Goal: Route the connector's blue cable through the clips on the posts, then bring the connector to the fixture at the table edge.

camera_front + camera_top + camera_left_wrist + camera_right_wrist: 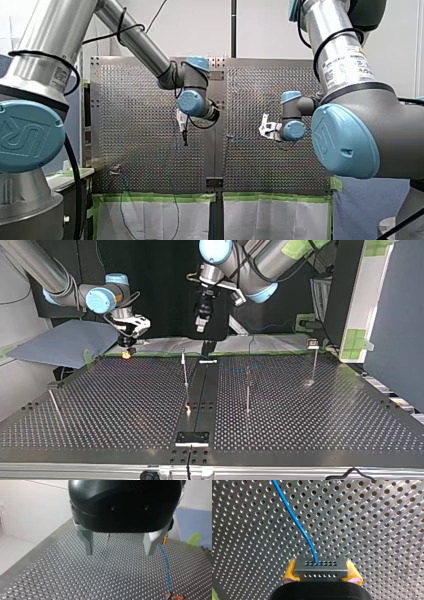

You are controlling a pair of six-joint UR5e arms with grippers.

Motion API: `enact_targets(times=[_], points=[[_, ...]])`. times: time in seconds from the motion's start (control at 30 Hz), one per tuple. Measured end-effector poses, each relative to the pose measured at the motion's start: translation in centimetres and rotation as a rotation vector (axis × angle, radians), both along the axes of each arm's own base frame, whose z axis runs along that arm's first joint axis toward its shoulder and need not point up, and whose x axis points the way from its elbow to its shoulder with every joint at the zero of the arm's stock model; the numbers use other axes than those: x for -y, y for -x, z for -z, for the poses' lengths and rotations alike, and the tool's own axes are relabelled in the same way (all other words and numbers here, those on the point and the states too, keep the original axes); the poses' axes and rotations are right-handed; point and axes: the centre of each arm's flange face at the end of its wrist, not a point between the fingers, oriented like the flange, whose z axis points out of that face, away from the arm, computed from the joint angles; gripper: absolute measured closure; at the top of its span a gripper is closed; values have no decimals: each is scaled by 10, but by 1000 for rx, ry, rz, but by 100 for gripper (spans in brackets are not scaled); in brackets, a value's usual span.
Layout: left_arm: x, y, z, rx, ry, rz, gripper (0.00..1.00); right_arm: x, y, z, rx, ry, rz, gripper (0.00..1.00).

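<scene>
Connector [320,566]: grey block, two rows of small holes, pinched between yellow pads [290,572] of right hand [321,573], above counter [382,517]. Thin blue cable [294,517] leaves upper row, curving away. Left hand [120,547] spread over counter.

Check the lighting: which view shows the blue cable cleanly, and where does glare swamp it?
Right wrist view: even light, blue cable plain against the table, leaving the connector in my right tool. Left wrist view: also clear. Front view: the table's glitter nearly swamps it. Top view: a glint by a post; cable faint.
</scene>
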Motion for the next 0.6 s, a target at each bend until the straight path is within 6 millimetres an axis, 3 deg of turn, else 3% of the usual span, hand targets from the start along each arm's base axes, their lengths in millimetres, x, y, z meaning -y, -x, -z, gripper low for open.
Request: enact_targets(times=[0.6], points=[[-45,41,-15,6,33,-17,0,-3,0,2,-10,-27,4,100]])
